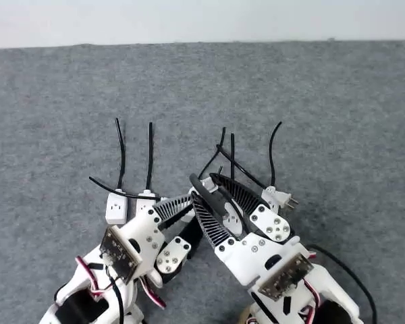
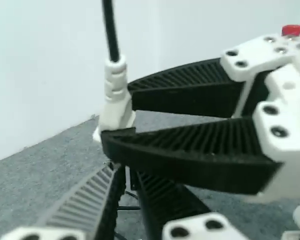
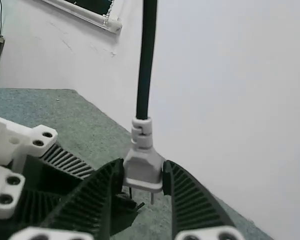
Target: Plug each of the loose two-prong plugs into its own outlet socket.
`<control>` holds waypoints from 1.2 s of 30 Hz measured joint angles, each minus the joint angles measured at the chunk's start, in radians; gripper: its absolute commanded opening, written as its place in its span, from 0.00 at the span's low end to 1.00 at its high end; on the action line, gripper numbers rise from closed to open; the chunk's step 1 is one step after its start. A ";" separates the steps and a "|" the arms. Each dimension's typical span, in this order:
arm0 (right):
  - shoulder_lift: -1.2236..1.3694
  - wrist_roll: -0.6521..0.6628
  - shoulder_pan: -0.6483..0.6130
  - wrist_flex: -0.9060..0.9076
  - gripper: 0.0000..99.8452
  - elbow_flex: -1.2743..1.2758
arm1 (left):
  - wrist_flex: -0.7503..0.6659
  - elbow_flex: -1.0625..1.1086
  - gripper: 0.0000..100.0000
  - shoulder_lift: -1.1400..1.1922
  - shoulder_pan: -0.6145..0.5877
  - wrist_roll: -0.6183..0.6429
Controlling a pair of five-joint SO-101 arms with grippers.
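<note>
**Plug insertion, first plug in hand.** Read from left to right.

- **Sockets.** Two white outlet sockets (image 1: pixel 115 208) (image 1: pixel 146 202) lie side by side on the grey carpet (image 1: pixel 337 101). Each has a black cord (image 1: pixel 121 152) running away from the arms. Neither has a plug in it.
- **Left arm.** Just right of the sockets, the left gripper (image 1: pixel 185 202) reaches across towards its neighbour and ends close beside it. Its jaws are closed.
- **Right arm.** The right gripper (image 3: pixel 142 175) is clenched on a white two-prong plug (image 3: pixel 142 167). It grasps the plug body from both sides, with the cord (image 3: pixel 146 60) rising straight up and the prongs (image 3: pixel 151 196) pointing down, clear of the carpet.
- **Second plug.** A second two-prong plug (image 1: pixel 281 199) lies loose on the carpet just beside the right arm. Its prongs point away from the sockets.

**Step in hand.** The first plug appears to be picked up and not yet carried to a socket. The second plug is untouched, so the task looks to be in its early part.

**Next move.** The held plug probably has to travel over to the sockets on the left. It then likely needs turning until its prongs face a socket's slotted end, square with the slots. A loose socket would likely slide under the push, so the left gripper may need to steady it.
</note>
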 measured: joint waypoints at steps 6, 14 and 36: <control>-0.003 0.000 -0.012 -0.006 0.01 -0.002 | -0.095 0.025 0.01 0.000 -0.089 -0.041; -0.006 0.000 -0.025 -0.002 0.01 -0.002 | -0.117 0.034 0.01 0.000 -0.106 -0.048; -0.005 0.002 -0.025 0.000 0.01 0.018 | -0.144 0.032 0.01 0.000 -0.161 -0.052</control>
